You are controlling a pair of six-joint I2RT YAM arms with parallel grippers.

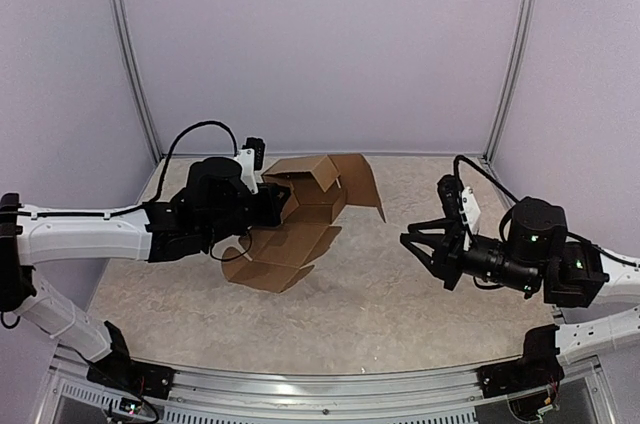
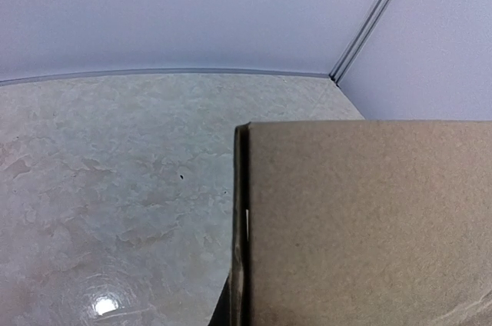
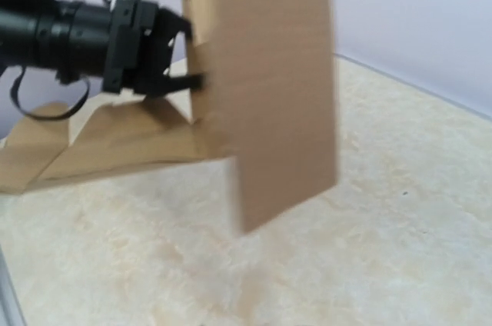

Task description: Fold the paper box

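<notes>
The paper box [image 1: 300, 234] is a plain brown cardboard sheet, partly folded, held up in the air left of the table's centre with panels raised at its far end. My left gripper [image 1: 277, 200] is shut on one raised panel at the sheet's left side. That panel fills the lower right of the left wrist view [image 2: 361, 226]. The right wrist view shows the box [image 3: 277, 88] with a tall flap standing up, and the left gripper [image 3: 171, 78] clamped on it. My right gripper [image 1: 425, 256] is open and empty, to the right of the box and apart from it.
Pale walls close in the mottled beige table [image 1: 380, 304] on three sides. Metal posts [image 1: 512, 54] stand at the back corners. A metal rail [image 1: 320, 384] runs along the near edge between the arm bases.
</notes>
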